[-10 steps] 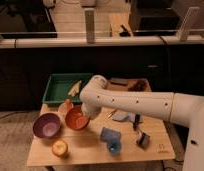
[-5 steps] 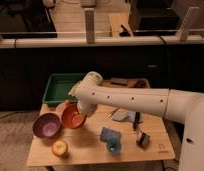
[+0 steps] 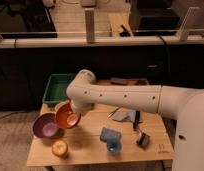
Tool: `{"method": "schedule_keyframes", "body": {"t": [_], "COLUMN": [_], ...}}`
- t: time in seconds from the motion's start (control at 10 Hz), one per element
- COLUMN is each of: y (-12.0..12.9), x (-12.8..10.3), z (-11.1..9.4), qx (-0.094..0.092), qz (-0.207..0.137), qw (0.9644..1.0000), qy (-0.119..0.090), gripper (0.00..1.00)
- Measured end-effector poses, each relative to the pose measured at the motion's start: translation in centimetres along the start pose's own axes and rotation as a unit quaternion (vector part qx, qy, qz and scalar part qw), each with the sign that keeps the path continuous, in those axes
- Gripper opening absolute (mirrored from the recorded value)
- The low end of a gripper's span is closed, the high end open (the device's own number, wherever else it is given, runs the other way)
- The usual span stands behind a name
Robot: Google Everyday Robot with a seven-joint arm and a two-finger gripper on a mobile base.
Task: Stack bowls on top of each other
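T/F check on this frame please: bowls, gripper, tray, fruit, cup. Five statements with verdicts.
1. The orange-red bowl is lifted and tilted, overlapping the rim of the purple bowl. True.
2. The gripper is open and far from both bowls. False: it is shut on the orange-red bowl, at its far rim.
3. The green tray sits at the table's back left corner. True.
4. The round fruit lies inside the purple bowl. False: it rests on the table in front of that bowl.
5. The blue cup is stacked in the orange-red bowl. False: it stands on the table, to the right.
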Motion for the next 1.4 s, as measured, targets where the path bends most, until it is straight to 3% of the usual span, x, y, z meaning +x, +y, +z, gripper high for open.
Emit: {"method": "schedule_keyframes", "body": {"t": [0.2, 0.9, 1.1, 1.4], "y": [-1.8, -4.1, -4.6, -7.9], "x": [0.3, 1.8, 1.8, 2.1], "z": [0.1, 0.9, 1.3, 3.1], "qx": [0.005, 0.023, 0.036, 0.054], "qz": [-0.019, -0.064, -0.053, -0.052], "qw": [0.9998, 0.9975, 0.9978, 0.9972], "qy": [0.003, 0.019, 0.018, 0.001], "gripper": [0.03, 0.03, 0.03, 0.03]}}
